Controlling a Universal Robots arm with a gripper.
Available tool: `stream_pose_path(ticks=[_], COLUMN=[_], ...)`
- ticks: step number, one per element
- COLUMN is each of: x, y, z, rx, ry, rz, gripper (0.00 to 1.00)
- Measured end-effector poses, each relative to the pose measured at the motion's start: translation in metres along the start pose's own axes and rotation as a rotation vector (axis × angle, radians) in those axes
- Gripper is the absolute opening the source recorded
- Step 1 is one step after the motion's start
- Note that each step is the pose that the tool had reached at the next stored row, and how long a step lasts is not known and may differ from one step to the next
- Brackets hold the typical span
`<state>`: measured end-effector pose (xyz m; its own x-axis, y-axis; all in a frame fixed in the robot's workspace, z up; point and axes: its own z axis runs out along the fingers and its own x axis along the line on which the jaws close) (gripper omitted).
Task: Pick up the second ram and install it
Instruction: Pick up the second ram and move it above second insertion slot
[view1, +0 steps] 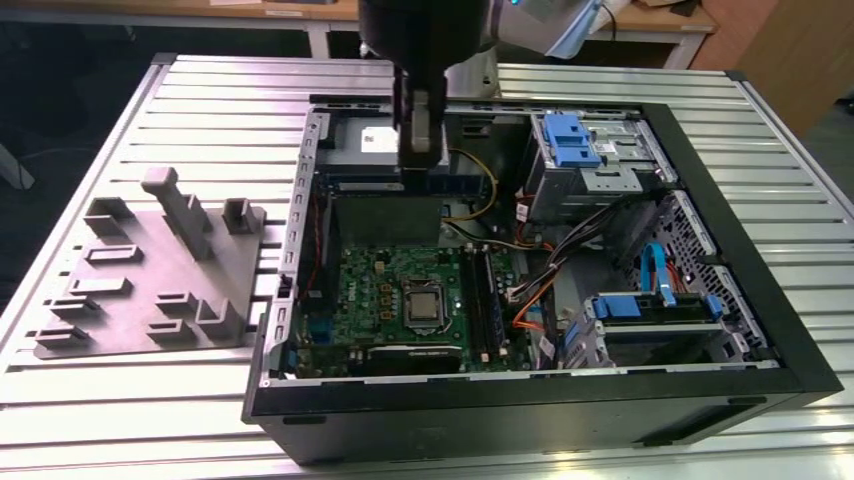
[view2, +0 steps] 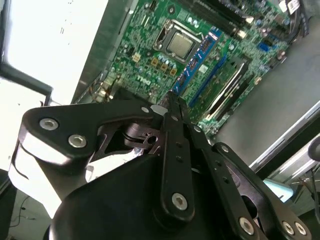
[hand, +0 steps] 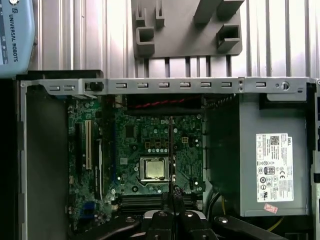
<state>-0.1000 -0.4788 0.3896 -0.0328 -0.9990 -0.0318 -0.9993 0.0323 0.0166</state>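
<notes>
- Exterior view: the claw (view1: 424, 168) hangs over the far part of the open computer case (view1: 534, 405), which lies on the ribbed counter (view1: 200, 110).
  - It is closed on the second ram (view1: 367, 184), a dark narrow card held on edge, well above the motherboard (view1: 374, 290).
  - The card's long axis runs from the exterior view's left to its right.
  - The memory slots (view1: 486, 300) sit just beside the processor (view1: 424, 305), nearer the camera than the claw and a little toward the exterior view's right, and they run near-to-far.
  - Card and slots therefore look about a quarter turn out of line.
- Second wrist view: the claw (view2: 172, 107) has its fingers drawn together at the tips. Beyond the tips reaches the blue strip of the held second ram, above the board; the memory slots are the black bars at the top of the view, past the processor.
- First wrist view: the second ram (hand: 171, 150) shows as a thin dark line reaching from the claw (hand: 172, 202) across the board, just past the processor (hand: 154, 168).
  - The memory slots (hand: 145, 202) are dark bars close beneath the claw that cross that line at roughly a right angle.
  - I judge the card to be clear of them, not yet seated.
</notes>
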Motion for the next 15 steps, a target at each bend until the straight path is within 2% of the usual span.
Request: stream_pose_path(ticks=[8, 15], x=[-0.0005, -0.0006], y=[-0.0237, -0.0244], z=[0.0048, 0.0052], rx=[-0.0004, -0.0004], ry=[-0.0001, -0.0001], rz=[0.0, 0.002], gripper=[0.11, 0.11])
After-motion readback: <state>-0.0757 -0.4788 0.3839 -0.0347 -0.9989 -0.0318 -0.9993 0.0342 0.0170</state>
